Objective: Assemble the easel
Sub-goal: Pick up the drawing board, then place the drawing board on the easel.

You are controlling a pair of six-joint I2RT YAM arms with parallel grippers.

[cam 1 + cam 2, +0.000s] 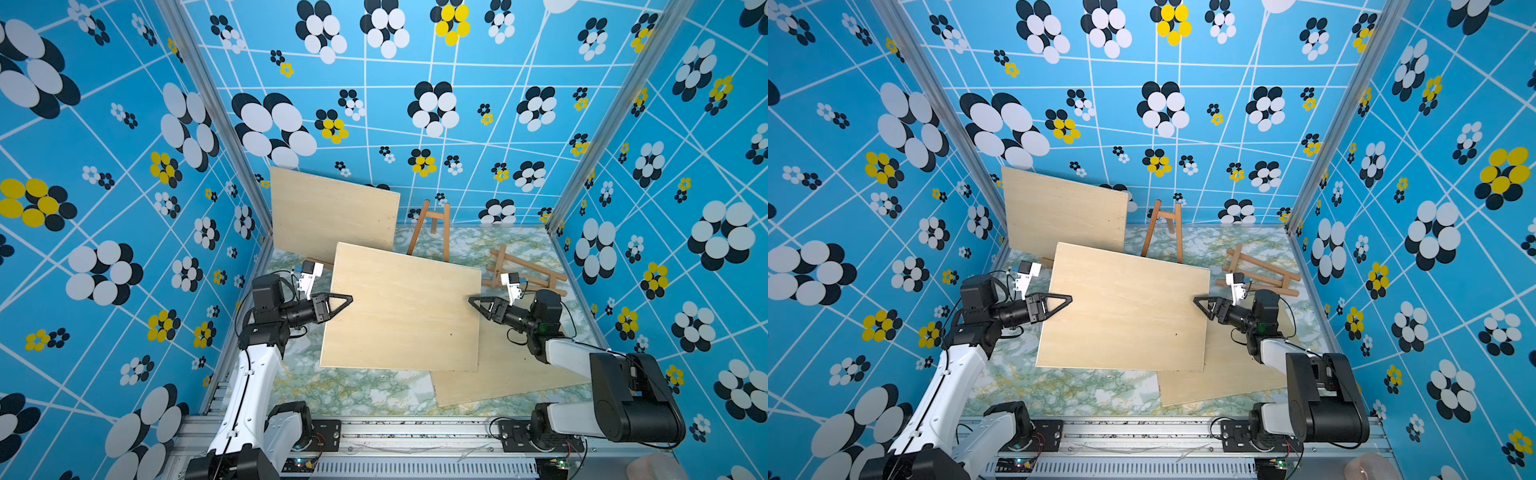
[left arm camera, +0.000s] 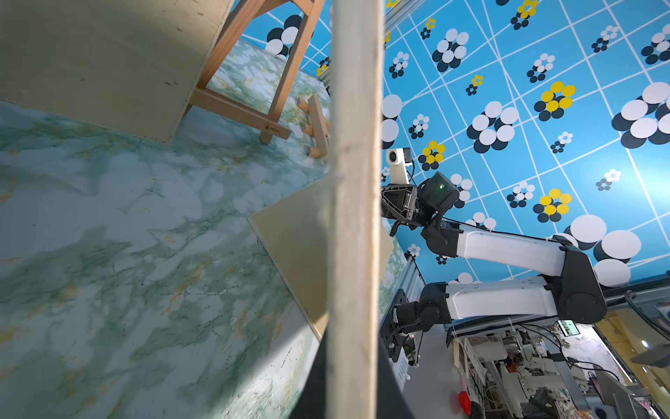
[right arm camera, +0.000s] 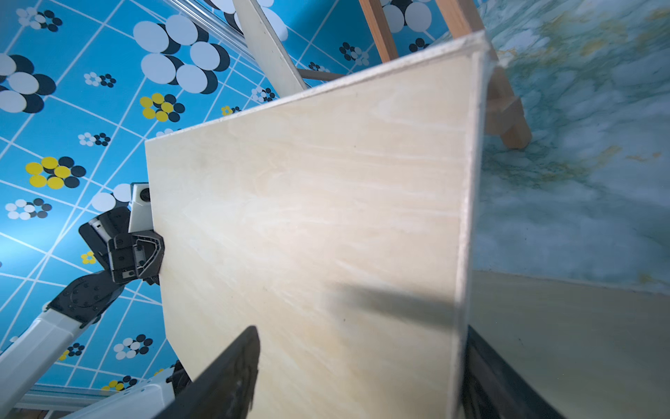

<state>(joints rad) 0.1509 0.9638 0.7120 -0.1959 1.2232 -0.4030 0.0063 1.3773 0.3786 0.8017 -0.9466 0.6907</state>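
Easel point(image 1: 446, 232) stands upright at upper centre in both top views, just beyond the far edge of the lifted board point(image 1: 403, 307), whose long axis runs left to right between the arms. The left gripper point(image 1: 344, 300) is clamped on the board's left edge; the right gripper point(image 1: 473, 300) straddles its right edge, jaws wide apart, gripping nothing. The right arm looks slightly nearer. Counted: three easels, the second easel point(image 1: 532, 266) lying flat at right; three boards, with a leaning board point(image 1: 332, 212) upper left and a flat board point(image 1: 507, 374) on the table point(image 1: 353, 390)

Your board point(image 1: 403, 307) is pale blond, the easel point(image 1: 446, 232) reddish-brown, the tabletop point(image 1: 353, 390) green-veined marble, the walls point(image 1: 498, 62) blue with flowers.
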